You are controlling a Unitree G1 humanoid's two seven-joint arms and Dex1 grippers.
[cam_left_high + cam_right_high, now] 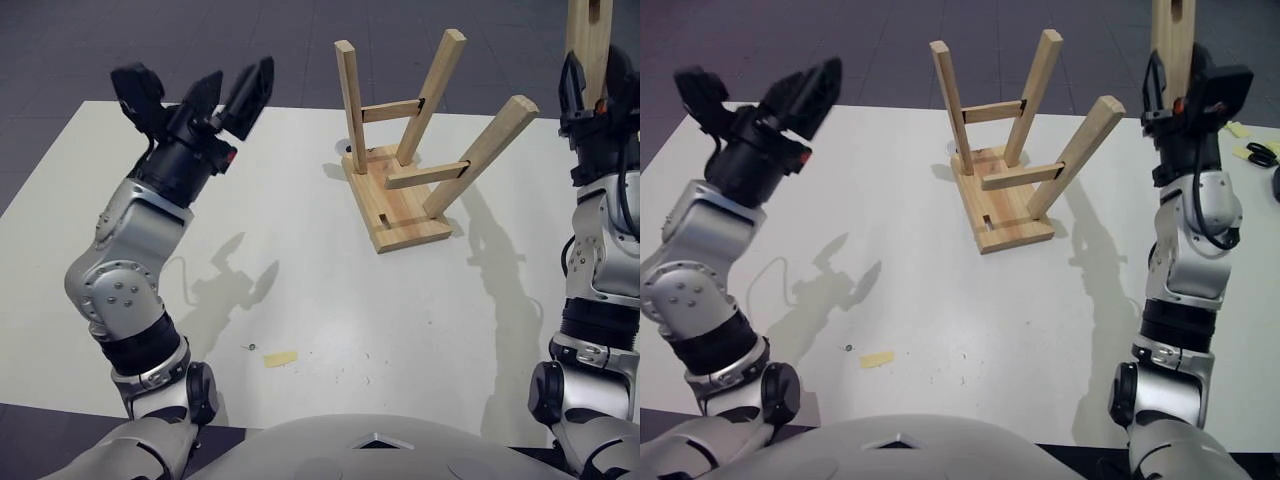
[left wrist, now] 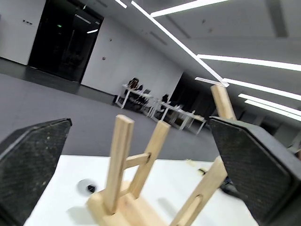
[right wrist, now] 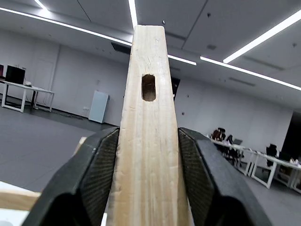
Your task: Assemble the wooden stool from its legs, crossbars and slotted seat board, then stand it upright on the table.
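The slotted seat board (image 1: pixel 392 212) lies on the white table (image 1: pixel 300 330) at the back middle, with three wooden legs (image 1: pixel 351 106) standing up from it, two joined by a crossbar and the third holding a crossbar with a free end. My right gripper (image 1: pixel 592 88) is raised at the right, shut on a fourth wooden leg (image 3: pixel 148 141) held upright; a slot hole shows near its top. My left gripper (image 1: pixel 225 95) is raised at the left, open and holding nothing, pointed toward the stool (image 2: pixel 136 188).
A small yellowish scrap (image 1: pixel 280 358) and a tiny screw-like bit (image 1: pixel 251 346) lie on the near table. Yellow notes and scissors (image 1: pixel 1262 152) sit at the far right edge. A small round hole (image 2: pixel 87 187) marks the tabletop beside the stool.
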